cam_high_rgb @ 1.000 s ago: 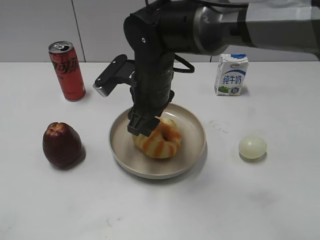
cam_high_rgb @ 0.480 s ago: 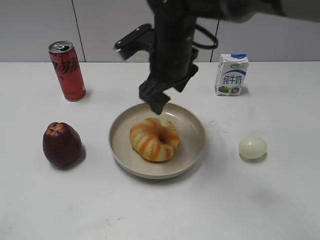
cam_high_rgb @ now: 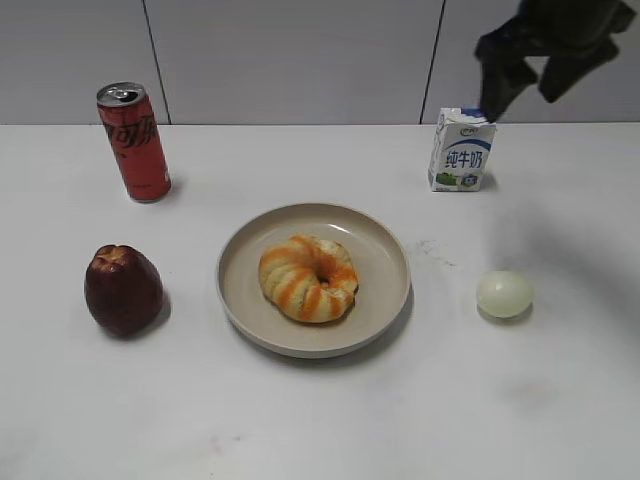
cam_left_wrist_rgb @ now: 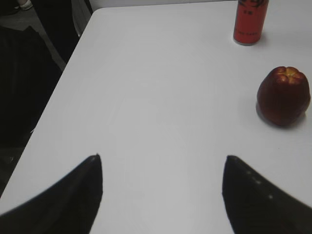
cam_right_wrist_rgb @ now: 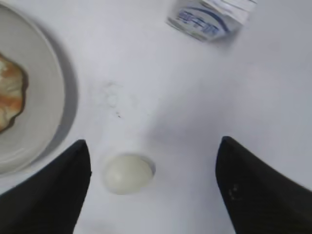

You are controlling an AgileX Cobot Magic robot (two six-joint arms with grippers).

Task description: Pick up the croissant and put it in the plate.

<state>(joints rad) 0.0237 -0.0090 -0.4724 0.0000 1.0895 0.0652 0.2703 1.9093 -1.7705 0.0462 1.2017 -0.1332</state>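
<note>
White table (cam_high_rgb: 300, 420) carries my orange-and-cream striped ring croissant (cam_high_rgb: 307, 277), resting inside the round beige plate (cam_high_rgb: 385, 262). My right gripper (cam_right_wrist_rgb: 153, 190) hangs wide apart and empty above the pale egg (cam_right_wrist_rgb: 127, 173); my left gripper (cam_left_wrist_rgb: 163, 192), apparently equally spread, holds nothing.

A white bench (cam_high_rgb: 320, 420) fills the lower three quarters of the exterior frame, its surface matte with faint smudges right of centre. Behind it, across the top, runs a pale grey panelled wall (cam_high_rgb: 290, 60) split by two dark vertical seams. Light is even and soft. In the left wrist view, dark floor (cam_left_wrist_rgb: 29, 73) lies past the bench's left edge.
</note>
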